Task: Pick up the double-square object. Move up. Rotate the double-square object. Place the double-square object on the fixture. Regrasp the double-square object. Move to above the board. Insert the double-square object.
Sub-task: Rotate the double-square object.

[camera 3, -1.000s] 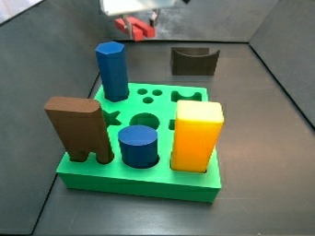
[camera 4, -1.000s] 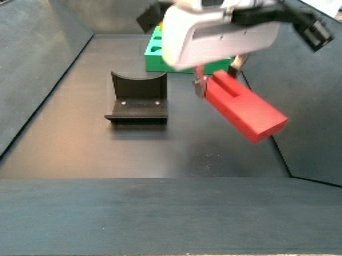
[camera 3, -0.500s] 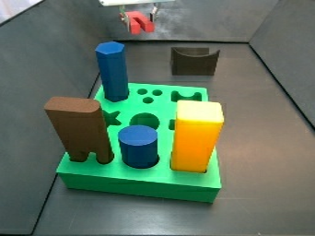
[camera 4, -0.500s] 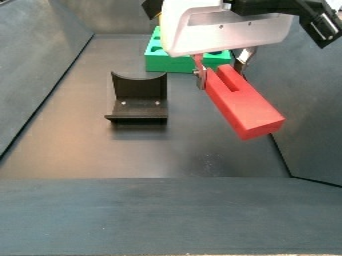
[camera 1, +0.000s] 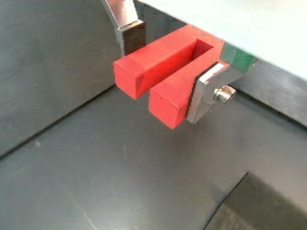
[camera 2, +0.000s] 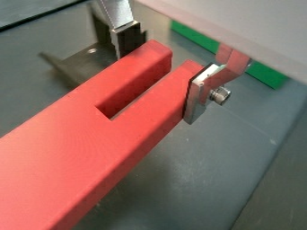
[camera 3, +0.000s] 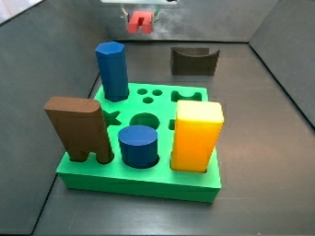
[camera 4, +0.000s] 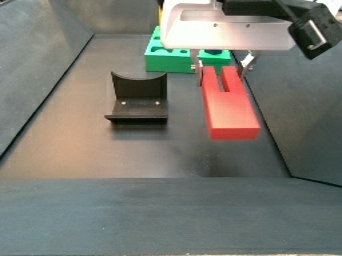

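In a wrist view, the claw [camera 1: 168,65] clamps a red block [camera 1: 168,74], one silver finger [camera 1: 127,27] pressed to its far face and the other, with a bolt, against its near face; the block's groove faces the camera, and it hangs clear above the dark floor [camera 1: 84,180].

In a wrist view, the same red block [camera 2: 102,121] runs long toward the camera, its slot on top, gripped at its far end between the two silver fingers [camera 2: 204,92] of the claw [camera 2: 160,61]. A strip of the green board [camera 2: 228,63] shows behind the fingers, and the dark bracket [camera 2: 78,61] stands on the floor beyond the block.

In a side view, the claw [camera 3: 140,20] hovers high at the back of the box, the red block [camera 3: 140,19] seen end-on between its fingers, well apart from the green board [camera 3: 142,175]. The board carries a brown block [camera 3: 76,127], a blue hexagonal post [camera 3: 110,70], a blue cylinder [camera 3: 138,146] and a yellow block [camera 3: 197,135]. The dark bracket [camera 3: 193,61] sits behind the board.

In a side view, the claw [camera 4: 221,68] holds the red block [camera 4: 229,100] level by one end, above the floor, beside the bracket [camera 4: 136,98] and in front of the green board [camera 4: 163,57].
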Motion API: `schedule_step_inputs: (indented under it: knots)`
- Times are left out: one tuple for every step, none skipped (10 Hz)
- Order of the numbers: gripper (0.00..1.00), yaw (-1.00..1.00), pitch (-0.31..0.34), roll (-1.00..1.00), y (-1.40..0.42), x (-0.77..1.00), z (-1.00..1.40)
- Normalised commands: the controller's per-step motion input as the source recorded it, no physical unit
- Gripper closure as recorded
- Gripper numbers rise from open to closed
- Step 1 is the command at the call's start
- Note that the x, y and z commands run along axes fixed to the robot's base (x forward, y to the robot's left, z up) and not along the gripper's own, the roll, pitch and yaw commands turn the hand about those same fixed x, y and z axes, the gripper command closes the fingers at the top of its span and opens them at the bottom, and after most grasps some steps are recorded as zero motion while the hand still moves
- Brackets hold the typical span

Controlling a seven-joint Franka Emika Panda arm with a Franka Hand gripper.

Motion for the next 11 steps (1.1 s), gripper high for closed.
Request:
schedule_step_inputs:
  knots:
    - [1.00, -1.00, -0.002, 0.00, 0.01, 0.02, -0.02]
    - [1.00, -1.00, -0.002, 0.00, 0.01, 0.02, -0.02]
    - [1.00, -1.00, -0.002, 0.00, 0.01, 0.02, -0.02]
    - [1.00, -1.00, -0.002, 0.00, 0.01, 0.02, -0.02]
    - [1.00, -1.00, -0.003, 0.00, 0.01, 0.02, -0.02]
    - [1.00, -1.00, -0.003, 0.00, 0.01, 0.02, -0.02]
    - [1.00, -1.00, -0.003, 0.00, 0.01, 0.02, -0.02]
    - [1.00, -1.00, -0.003, 0.00, 0.01, 0.02, -0.02]
    - [1.00, -1.00, -0.003, 0.00, 0.01, 0.02, -0.02]
    - [1.00, -1.00, -0.003, 0.00, 0.01, 0.02, -0.02]
    - [1.00, -1.00, -0.003, 0.00, 0.01, 0.02, -0.02]
